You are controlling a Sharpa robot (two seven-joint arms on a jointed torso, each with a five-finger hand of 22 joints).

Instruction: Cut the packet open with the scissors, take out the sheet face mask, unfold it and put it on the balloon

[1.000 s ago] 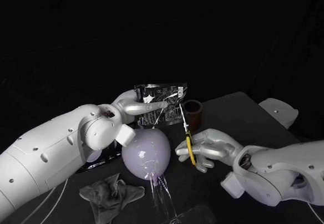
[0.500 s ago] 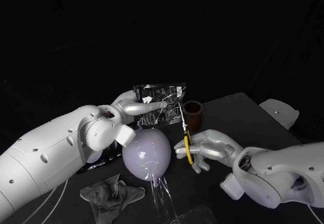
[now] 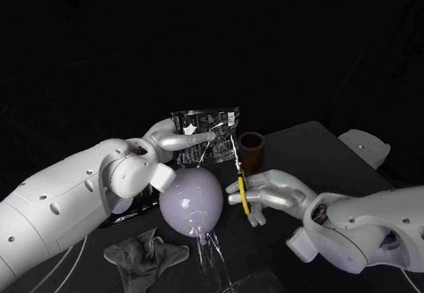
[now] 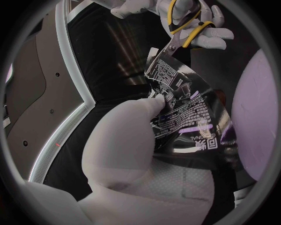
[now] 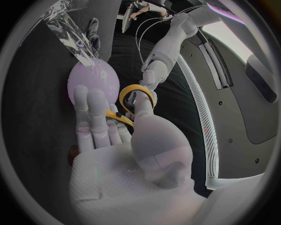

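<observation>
Hidden: the upper-left part of the packet sits behind the left hand in the head view. Whether it is cut cannot be told, and nothing shows through its dark printed foil.
Scissors: yellow handles sit in the right hand, with the blades upright, a thin line in the head view. In the left wrist view the tips meet 1 corner of the packet, but whether they bite into it is unclear.
Left hand: pinches the packet between thumb and fingers, holding it up above the balloon.
Right hand: fingers are closed through and around the yellow loops, gripping the scissors. It is just beside the balloon and below the packet.
Balloon: pale lilac, knot down, on a clear stand that is hard to trace against the counter.
Cup: brown and upright on the counter behind the scissors, which stand just left of it. Its inside is dark, so any contents cannot be told.
Cloth: grey and crumpled, lying on the counter near the stand.
</observation>
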